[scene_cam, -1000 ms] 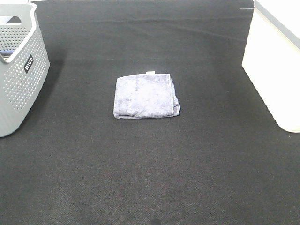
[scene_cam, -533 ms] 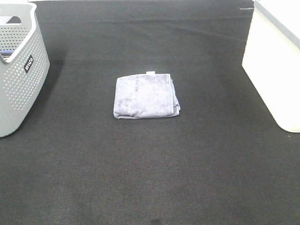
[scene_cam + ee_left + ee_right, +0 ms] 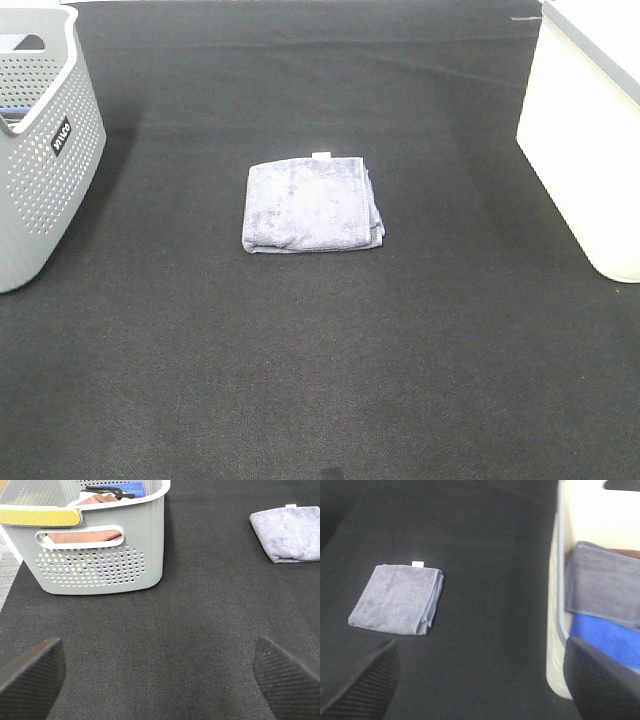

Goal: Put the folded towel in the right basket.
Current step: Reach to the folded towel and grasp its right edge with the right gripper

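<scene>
Above the desk [image 3: 320, 380], my right tool [image 3: 482, 680] hangs spread wide and empty, and my left tool [image 3: 160, 675] likewise, both seemingly poised for a reach. Beyond the right tool the folded towel [image 3: 397, 600] lies flat mid-desk, untouched. It is well apart from the right basket [image 3: 555, 630] at the desk's right edge, so it needs carrying over.

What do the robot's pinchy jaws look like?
Only the tips show, in the wrist views. The left gripper and the right gripper each have two black jaws with blunt, rounded ends and a fine ribbed, grippy texture. No cables, markings or arm parts are in view.
</scene>
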You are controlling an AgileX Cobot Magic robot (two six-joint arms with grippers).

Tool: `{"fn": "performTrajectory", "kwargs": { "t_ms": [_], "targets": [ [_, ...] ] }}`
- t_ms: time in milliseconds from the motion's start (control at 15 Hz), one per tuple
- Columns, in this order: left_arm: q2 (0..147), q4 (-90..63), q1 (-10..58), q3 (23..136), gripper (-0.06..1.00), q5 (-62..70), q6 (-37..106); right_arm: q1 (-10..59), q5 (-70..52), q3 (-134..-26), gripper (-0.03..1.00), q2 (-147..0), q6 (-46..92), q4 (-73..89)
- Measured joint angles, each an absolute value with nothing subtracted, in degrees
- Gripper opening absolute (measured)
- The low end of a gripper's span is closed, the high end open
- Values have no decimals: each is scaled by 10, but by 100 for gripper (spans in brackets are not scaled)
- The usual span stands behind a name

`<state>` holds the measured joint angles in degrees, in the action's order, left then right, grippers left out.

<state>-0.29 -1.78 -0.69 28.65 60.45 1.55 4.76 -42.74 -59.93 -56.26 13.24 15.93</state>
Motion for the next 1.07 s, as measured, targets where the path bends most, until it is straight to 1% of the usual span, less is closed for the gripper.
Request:
{"fn": "performTrajectory", "kwargs": {
  "t_ms": [200,333,600,667,867,1067],
  "targets": [
    [-3,-18,-7,286,97,604,15,48,-473,-724,81,-718,156,194],
    [-3,-18,-7,286,97,604,15,54,-481,-808,79,-814,160,203],
    [-3,-18,-7,286,97,604,15,127,-494,-959,76,-987,162,201],
    [-3,-18,-7,286,97,604,15,148,-528,-1015,76,-1052,162,205],
    [-3,-18,-7,286,97,604,15,155,-629,-1116,76,-1165,161,243],
    [-3,-18,-7,286,97,604,15,154,-682,-1173,76,-1261,148,260]
  ]
}}
